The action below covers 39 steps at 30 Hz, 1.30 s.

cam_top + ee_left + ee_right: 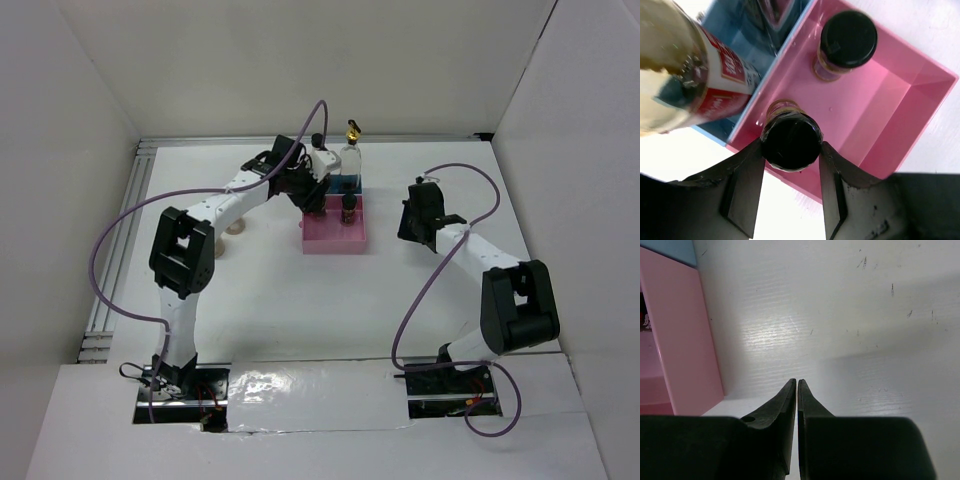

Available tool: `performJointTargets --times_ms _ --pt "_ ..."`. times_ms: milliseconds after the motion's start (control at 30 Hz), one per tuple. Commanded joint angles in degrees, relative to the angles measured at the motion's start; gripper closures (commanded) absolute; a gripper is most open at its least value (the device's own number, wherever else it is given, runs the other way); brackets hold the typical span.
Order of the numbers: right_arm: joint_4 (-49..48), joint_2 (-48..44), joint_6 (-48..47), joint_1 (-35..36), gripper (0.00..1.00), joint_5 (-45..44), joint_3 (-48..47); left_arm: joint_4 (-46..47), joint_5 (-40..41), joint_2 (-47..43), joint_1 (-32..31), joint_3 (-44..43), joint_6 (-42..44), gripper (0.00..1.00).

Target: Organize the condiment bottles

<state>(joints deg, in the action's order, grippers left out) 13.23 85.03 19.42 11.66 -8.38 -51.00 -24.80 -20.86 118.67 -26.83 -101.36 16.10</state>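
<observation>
Gripping a dark-capped spice jar at the pink compartment

Left gripper: the two matte black fingers are clenched on the round, glossy black cap of a spice jar, one finger against each side. The jar is upright, just inside the near wall of the pink compartment of the tray. Whether its base rests on the floor cannot be told. The tray is smooth, shiny plastic, rectangular, with a pink half and a blue half sharing one wall.

A second spice jar, with a like black cap over a short clear body with brownish contents, stands further along the pink compartment, apart from the first. A red-labelled bottle, clear with tan liquid, rises from the blue side, close beside the left finger. In the top view a gold-capped bottle, tall and clear, stands at the far end of the tray.

Right gripper: the tapered black fingers are pressed together with nothing between them, over the white table just beside the tray's pink outer wall. The table surface is matte with fine scratches. A purple cable loops from the left arm
</observation>
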Motion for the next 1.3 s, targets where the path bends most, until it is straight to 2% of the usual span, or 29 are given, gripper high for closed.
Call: performJointTargets --times_ms 0,300,467,500,533,733,800,1000,1067,1100,1267 --pt "-1.0 -2.6 -0.5 -0.6 0.89 -0.8 -0.2 1.9 -0.9 -0.8 -0.2 0.7 -1.2 1.00" --pt "-0.3 -3.0 -0.7 -0.6 0.88 -1.4 -0.2 1.9 -0.1 0.9 -0.3 -0.1 -1.4 0.99" --pt "-0.1 -3.6 -0.7 -0.5 0.85 -1.5 0.1 2.2 0.6 0.8 -0.2 0.1 -1.9 0.72" --pt "-0.1 -3.6 -0.7 -0.4 0.84 -1.4 0.1 2.6 0.8 0.7 -0.2 0.4 -2.0 0.64" --pt "-0.1 -3.7 -0.9 -0.5 0.84 -1.4 0.2 2.7 0.9 0.4 -0.2 0.6 -2.1 0.50" --pt "0.1 -4.1 -1.1 -0.6 0.83 -1.5 -0.3 2.4 0.4 0.6 -0.2 0.1 -2.5 0.25" --pt "0.1 -4.3 -1.2 -0.5 0.83 -1.5 -0.3 2.1 0.6 0.4 -0.2 -0.2 -2.7 0.19" --pt "0.4 -4.8 -1.2 -0.4 0.83 -1.2 0.0 0.3 0.7 -0.4 -0.2 -2.0 -3.5 0.12" --pt "0.3 -5.0 -1.2 -0.4 0.83 -1.2 0.1 -1.8 0.3 -1.1 -0.2 -3.1 -4.8 0.07" --pt "0.3 -5.1 -1.2 -0.3 0.83 -1.0 0.2 -3.5 0.1 -1.8 -0.2 -4.1 -4.9 0.01" --pt "-0.1 -5.6 -1.6 -0.3 0.83 -0.1 0.7 -6.8 1.5 -4.8 -0.2 -3.8 -5.6 0.01"
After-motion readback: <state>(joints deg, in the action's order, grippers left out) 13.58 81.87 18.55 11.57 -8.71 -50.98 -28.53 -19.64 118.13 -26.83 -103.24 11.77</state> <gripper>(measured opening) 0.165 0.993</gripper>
